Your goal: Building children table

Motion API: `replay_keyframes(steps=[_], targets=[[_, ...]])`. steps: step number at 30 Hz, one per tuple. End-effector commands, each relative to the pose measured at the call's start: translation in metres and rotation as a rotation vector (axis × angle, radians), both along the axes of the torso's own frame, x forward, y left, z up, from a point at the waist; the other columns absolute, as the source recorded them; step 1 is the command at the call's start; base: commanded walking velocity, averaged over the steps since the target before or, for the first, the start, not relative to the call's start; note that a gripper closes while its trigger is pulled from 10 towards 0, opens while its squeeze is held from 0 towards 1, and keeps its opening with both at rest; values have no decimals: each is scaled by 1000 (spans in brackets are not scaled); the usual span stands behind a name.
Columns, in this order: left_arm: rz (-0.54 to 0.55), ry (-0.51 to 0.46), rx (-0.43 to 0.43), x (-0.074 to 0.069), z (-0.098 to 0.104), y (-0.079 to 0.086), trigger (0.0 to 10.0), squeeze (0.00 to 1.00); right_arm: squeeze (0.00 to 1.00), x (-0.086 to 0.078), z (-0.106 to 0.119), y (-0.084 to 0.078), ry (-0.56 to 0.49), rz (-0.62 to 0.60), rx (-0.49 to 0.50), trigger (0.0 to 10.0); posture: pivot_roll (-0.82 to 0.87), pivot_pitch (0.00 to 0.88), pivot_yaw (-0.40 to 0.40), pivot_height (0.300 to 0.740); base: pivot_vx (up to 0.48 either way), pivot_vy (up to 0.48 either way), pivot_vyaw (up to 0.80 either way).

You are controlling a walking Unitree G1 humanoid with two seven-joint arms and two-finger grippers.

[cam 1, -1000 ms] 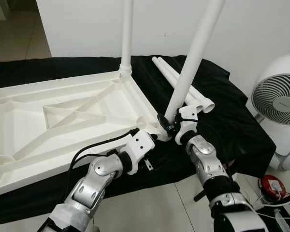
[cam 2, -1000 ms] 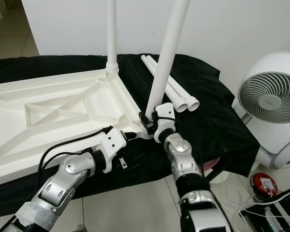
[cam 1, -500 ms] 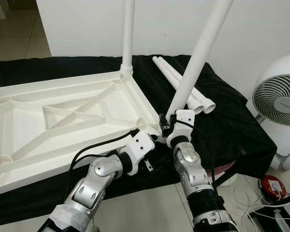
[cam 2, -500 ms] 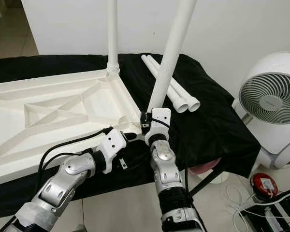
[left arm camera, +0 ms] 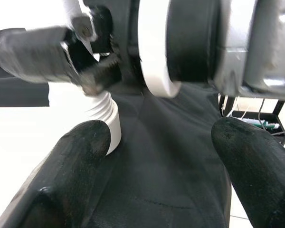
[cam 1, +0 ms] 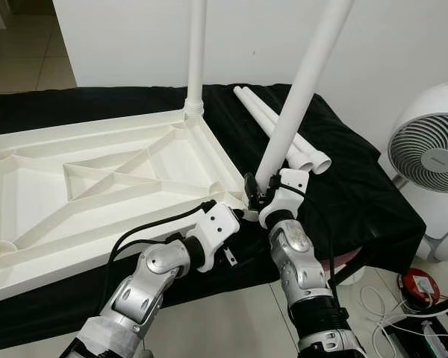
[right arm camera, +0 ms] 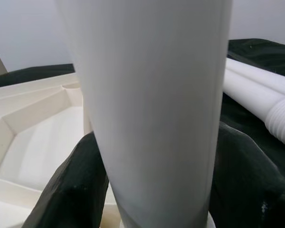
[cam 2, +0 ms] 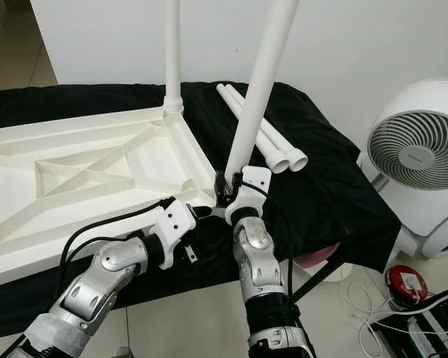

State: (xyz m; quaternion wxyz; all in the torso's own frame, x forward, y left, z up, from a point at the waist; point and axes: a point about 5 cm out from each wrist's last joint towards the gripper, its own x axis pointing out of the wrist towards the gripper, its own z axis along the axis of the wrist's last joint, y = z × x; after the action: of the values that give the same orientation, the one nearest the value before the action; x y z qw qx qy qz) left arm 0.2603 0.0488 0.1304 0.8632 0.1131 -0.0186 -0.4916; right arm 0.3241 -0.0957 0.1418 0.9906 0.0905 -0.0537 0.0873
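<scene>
The white table top [cam 1: 97, 186] lies upside down on a black cloth. One white leg [cam 1: 196, 52] stands upright in its far right corner. My right gripper [cam 1: 257, 195] is shut on the lower end of a second leg [cam 1: 302, 82], which leans to the right over the near right corner. In the right wrist view that leg [right arm camera: 152, 104] sits between the two black fingers [right arm camera: 71, 190]. My left gripper [cam 1: 236, 216] is open just beside that corner. Its wrist view shows the leg's threaded end [left arm camera: 107, 114] ahead of its spread fingers [left arm camera: 80, 156].
Two loose white legs [cam 1: 284, 134] lie on the black cloth [cam 1: 358, 194] behind the right gripper. A white fan [cam 1: 433, 149] stands on the floor at the right. A red object [cam 1: 420, 287] and cables lie on the tiles below it.
My right forearm has swung left and now rises more steeply under the leg. The leg's lower end has stayed nearly in place. The left arm has barely moved.
</scene>
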Motion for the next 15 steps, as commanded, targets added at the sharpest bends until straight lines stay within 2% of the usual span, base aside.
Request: replay_keyframes(steps=[1, 3, 4, 6, 7, 8, 11, 14, 15], targets=[[0, 5, 11, -2, -4, -2, 10000, 0, 0, 2, 4, -4, -3, 0, 29, 10000, 30, 0, -109, 740, 0, 0, 0], [1, 5, 12, -2, -4, -2, 10000, 0, 0, 3, 7, -6, -19, -8, 12, 10000, 32, 0, -109, 740, 0, 0, 0], [2, 4, 11, -2, -3, -1, 10000, 0, 0, 3, 10, -8, -29, -3, 53, 10000, 33, 0, -110, 740, 0, 0, 0], [5, 2, 11, -2, -3, -1, 10000, 0, 0, -2, 13, -5, -56, 30, 65, 10000, 32, 0, -108, 740, 0, 0, 0], [6, 1, 11, -2, -3, -1, 10000, 0, 0, -3, 12, -5, -39, 44, 130, 10000, 33, 0, -109, 740, 0, 0, 0], [7, 1, 11, -2, -3, 0, 10000, 0, 0, -5, 12, -6, -46, 37, 99, 10000, 34, 0, -109, 740, 0, 0, 0], [8, 1, 11, -1, -2, 1, 10000, 0, 0, -15, 9, -7, -76, 61, 75, 10000, 25, 0, -98, 740, 0, 0, 0], [8, 0, 11, -1, -2, 1, 10000, 0, 0, -18, 7, -9, -73, 70, 69, 10000, 25, 0, -98, 740, 0, 0, 0], [7, 0, 12, -1, -2, 1, 10000, 0, 0, -20, 5, -11, -82, 68, 32, 10000, 23, 0, -97, 740, 0, 0, 0]])
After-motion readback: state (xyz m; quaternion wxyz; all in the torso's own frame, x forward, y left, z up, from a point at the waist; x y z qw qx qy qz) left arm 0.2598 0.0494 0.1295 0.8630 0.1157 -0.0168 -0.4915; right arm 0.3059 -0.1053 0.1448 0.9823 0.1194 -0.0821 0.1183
